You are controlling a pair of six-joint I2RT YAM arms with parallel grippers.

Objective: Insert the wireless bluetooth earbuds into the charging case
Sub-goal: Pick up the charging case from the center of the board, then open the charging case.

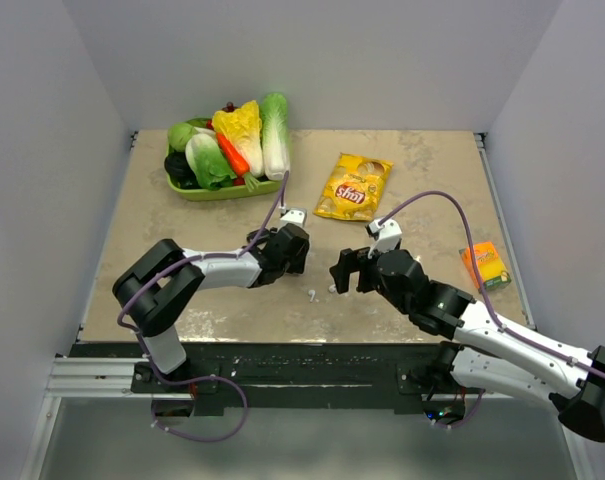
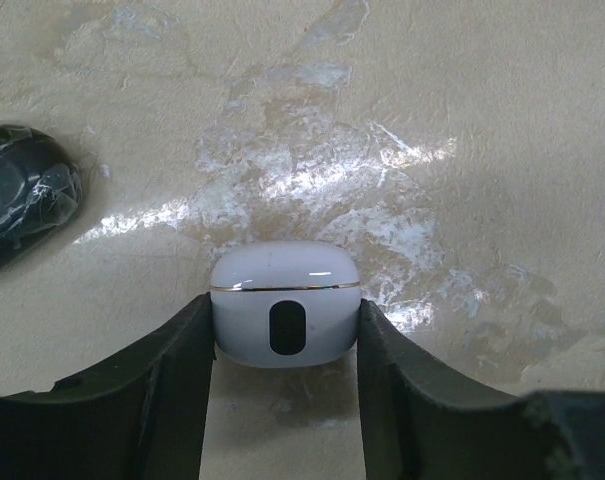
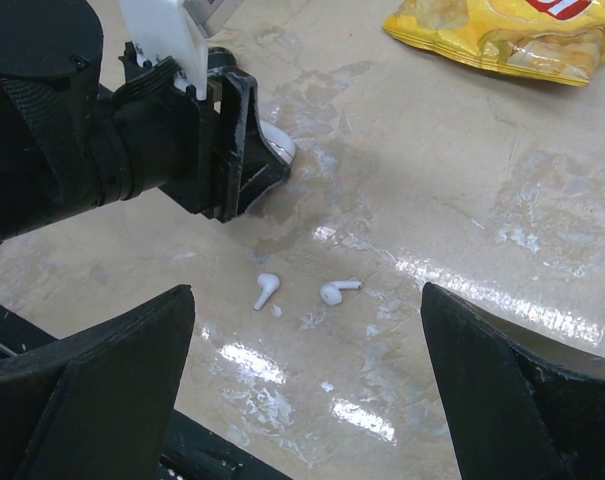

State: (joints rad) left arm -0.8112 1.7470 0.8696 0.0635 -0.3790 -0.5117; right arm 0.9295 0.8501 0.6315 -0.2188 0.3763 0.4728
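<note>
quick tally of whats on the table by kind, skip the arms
white earbuds: 2
charging case: 1
yellow chip bag: 1
small orange carton: 1
green tray of vegetables: 1
black object: 1
total: 7

We see tabletop: beige, mottled like stone, glossy. We note white glare patches on it just ahead of left end effector, more under right end effector. Far beyond both, we find back wall, plain pale grey. Left wall and right wall stand outboard of each, same colour, closing in tabletop on three sides. Behind both we see black base plate, aluminium rail, then dull grey floor. Light even, shadows soft.
</note>
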